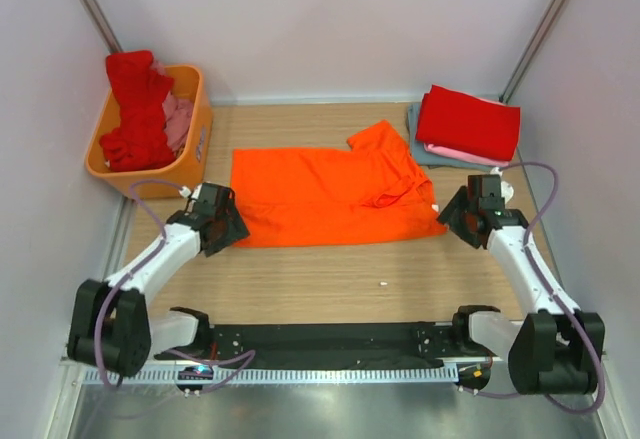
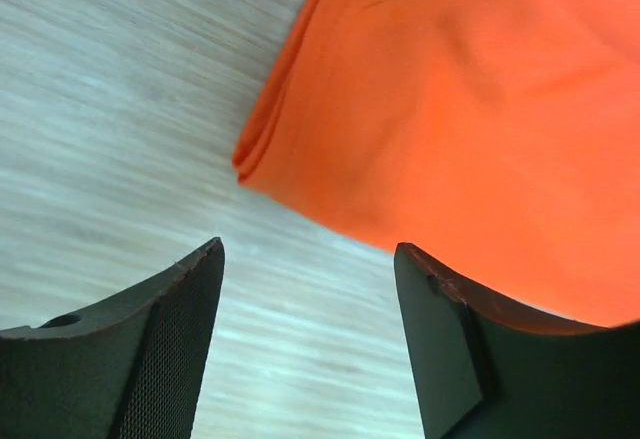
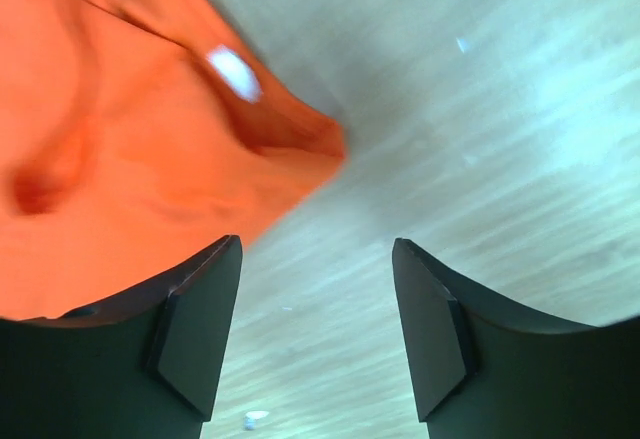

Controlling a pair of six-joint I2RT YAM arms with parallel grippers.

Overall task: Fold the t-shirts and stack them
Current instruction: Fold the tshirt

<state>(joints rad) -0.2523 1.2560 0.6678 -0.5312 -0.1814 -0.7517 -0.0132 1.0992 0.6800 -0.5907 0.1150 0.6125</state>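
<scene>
Looks like a robotics lab cell: plain white panel walls [image 1: 330, 19] closing in a light wood-grain tabletop [image 1: 330, 279], grey metal corner posts [image 1: 90, 4] at upper left and upper right, a black mounting rail [image 1: 320, 339] along the bottom.

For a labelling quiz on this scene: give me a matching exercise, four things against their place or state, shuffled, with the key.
Things:
1. orange t-shirt
2. folded red t-shirt
3. crumpled red t-shirt
4. left gripper

Places or states:
A. in the basket, far left
B. open, by the orange cloth's left edge
C. spread on the table, centre
D. top of the pile, far right

Pairs: 1-C, 2-D, 3-A, 4-B.
</scene>
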